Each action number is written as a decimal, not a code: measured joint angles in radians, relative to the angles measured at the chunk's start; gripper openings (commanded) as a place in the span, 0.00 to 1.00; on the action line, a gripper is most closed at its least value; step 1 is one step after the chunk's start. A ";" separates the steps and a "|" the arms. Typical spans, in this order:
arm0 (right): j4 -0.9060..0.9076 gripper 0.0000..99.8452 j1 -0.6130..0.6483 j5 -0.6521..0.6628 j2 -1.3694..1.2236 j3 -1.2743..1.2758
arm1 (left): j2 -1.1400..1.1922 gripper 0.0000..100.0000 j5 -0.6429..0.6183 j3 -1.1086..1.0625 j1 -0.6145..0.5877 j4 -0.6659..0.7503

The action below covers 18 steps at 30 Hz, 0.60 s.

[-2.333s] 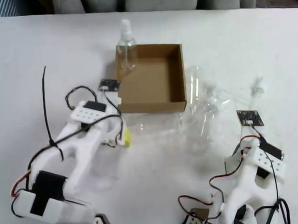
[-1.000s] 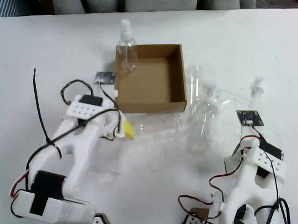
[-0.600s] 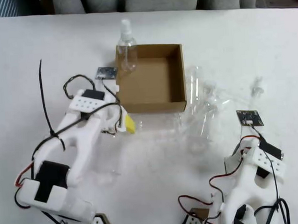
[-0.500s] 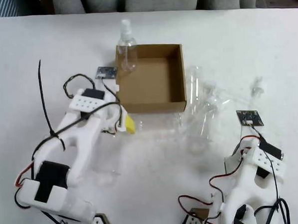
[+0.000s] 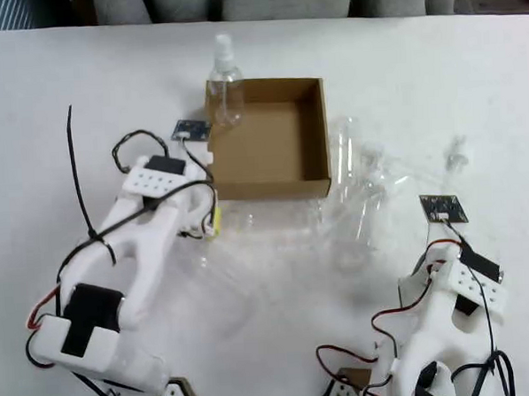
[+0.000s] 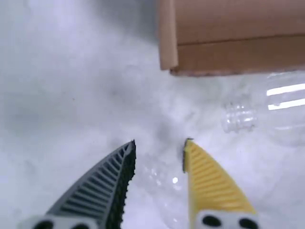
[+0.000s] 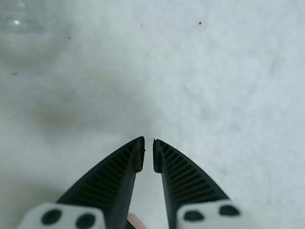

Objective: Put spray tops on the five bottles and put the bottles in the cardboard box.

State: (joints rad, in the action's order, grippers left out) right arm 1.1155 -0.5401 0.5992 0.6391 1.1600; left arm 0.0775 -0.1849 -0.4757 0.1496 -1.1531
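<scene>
- Counting one capped bottle (image 5: 225, 80) so far, upright at the far left corner of the cardboard box (image 5: 273, 189); apparently inside it, though hard to tell for certain.
- Noting several clear bottles (image 5: 358, 197) lying on the table (image 5: 81, 74) just to the right of the box and in front of it, none with a top as far as can be made out; exact count hard to tell.
- Spotting what look like loose spray tops (image 5: 457, 155) farther right, apart from those bottles.
- Seeing the left gripper (image 6: 159, 143) low in front of the box, jaws apart and astride a lying bottle (image 6: 162, 183), not clamped on it; an open bottle neck (image 6: 237, 118) near the box's front wall.
- Seeing the right gripper (image 7: 148, 155) over bare table, jaws almost together on nothing.
- Judging the job barely begun: about four bottles left to cap and box.
</scene>
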 measured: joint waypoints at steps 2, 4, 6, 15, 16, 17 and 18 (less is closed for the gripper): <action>0.000 0.02 0.000 0.000 0.000 0.000 | 0.000 0.27 -0.014 0.000 0.000 -0.003; 0.000 0.02 0.000 0.000 0.000 0.000 | 0.000 0.27 -0.015 0.000 0.000 -0.003; 0.000 0.02 0.000 0.000 0.000 0.000 | 0.000 0.27 -0.015 0.000 0.000 -0.003; 0.000 0.02 0.000 0.000 0.000 0.000 | -0.084 0.27 -0.020 -0.029 0.000 -0.048; 0.000 0.02 0.000 0.000 0.000 0.000 | -0.126 0.27 -0.028 -0.058 0.000 -0.048; 0.000 0.02 0.000 0.000 0.000 0.000 | -0.173 0.27 -0.031 -0.092 0.000 -0.040; 0.000 0.02 0.000 0.000 0.000 0.000 | -0.224 0.27 -0.032 -0.132 0.000 -0.025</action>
State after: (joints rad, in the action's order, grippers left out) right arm 1.1155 -0.5401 0.5992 0.6391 1.1600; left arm -0.1465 -0.2171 -0.6076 0.1496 -1.1776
